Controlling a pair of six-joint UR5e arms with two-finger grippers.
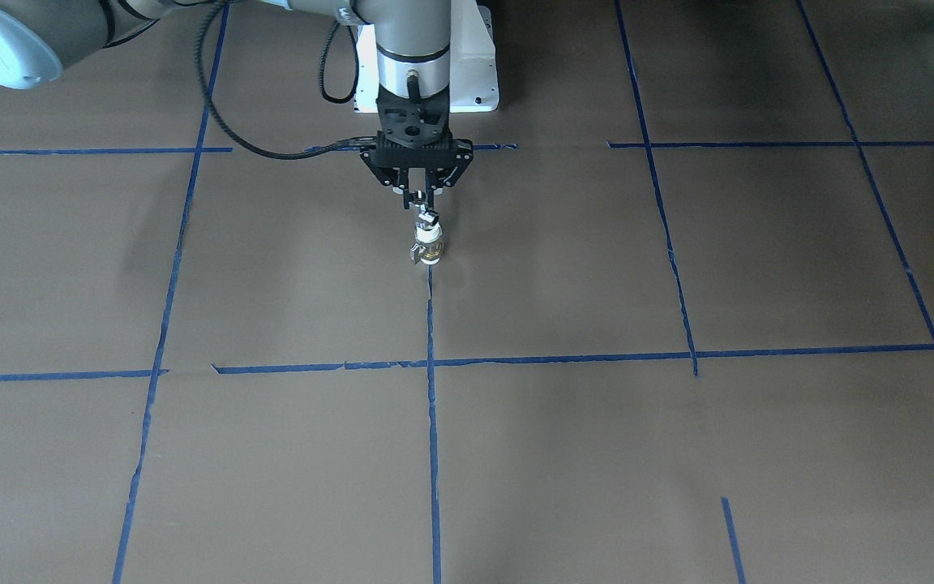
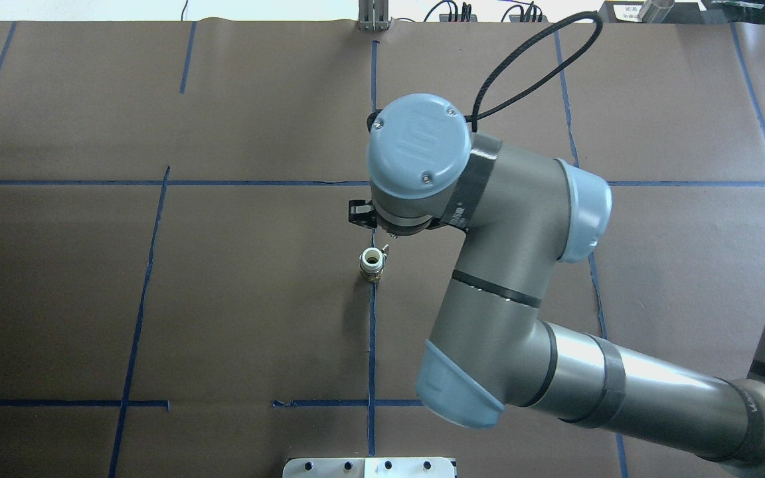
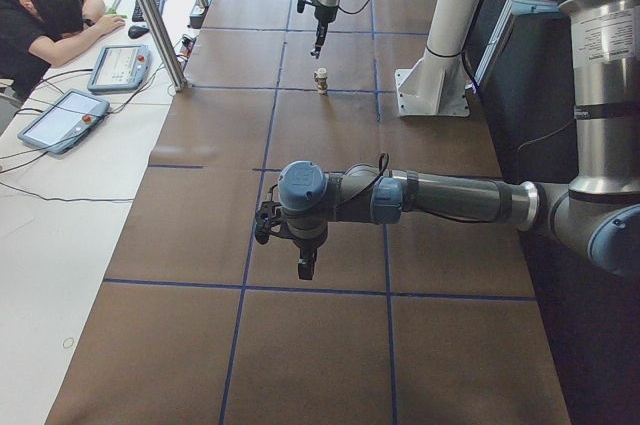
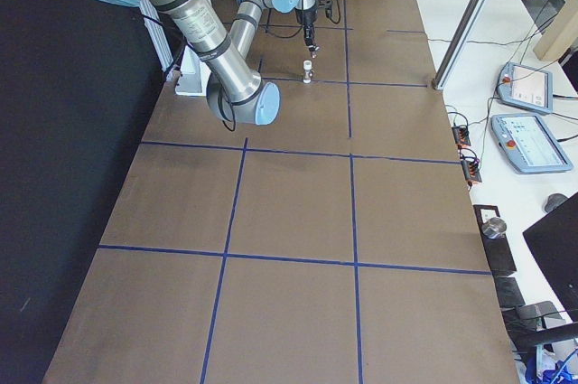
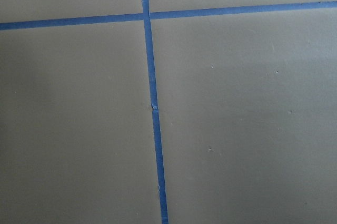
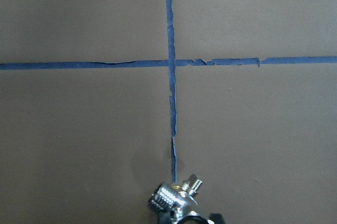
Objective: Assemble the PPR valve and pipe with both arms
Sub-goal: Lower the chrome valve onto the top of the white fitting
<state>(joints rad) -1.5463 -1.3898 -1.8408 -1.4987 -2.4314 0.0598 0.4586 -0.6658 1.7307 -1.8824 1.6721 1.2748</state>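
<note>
- The small stubby PPR valve [image 1: 428, 246], with a white plastic ring end and a chrome-and-brass body, stands upright on the brown paper-covered table [image 1: 597, 259]. It is on a blue tape line [image 1: 431, 324] near the middle, not far from the white pedestal base [image 1: 479, 81].
- Its white ring is on top, with the opening turned upward. The tiny grey side lever [image 1: 416, 253] points to the robot's right.
- The black right gripper [image 1: 421, 203] points straight down, just above the valve. Its fingers are clamped on the tiny shiny all-chrome pipe [image 1: 429, 217].
- The pipe hangs just over the white ring; I cannot tell if the two touch.
- The grey tubular right arm [image 2: 509, 219] reaches in from the right side.
- The left arm [image 3: 450, 200] is well apart, far to the left. Its black left gripper [image 3: 305, 267] points down over the table, and I cannot tell whether its fingers are apart or together.
</note>
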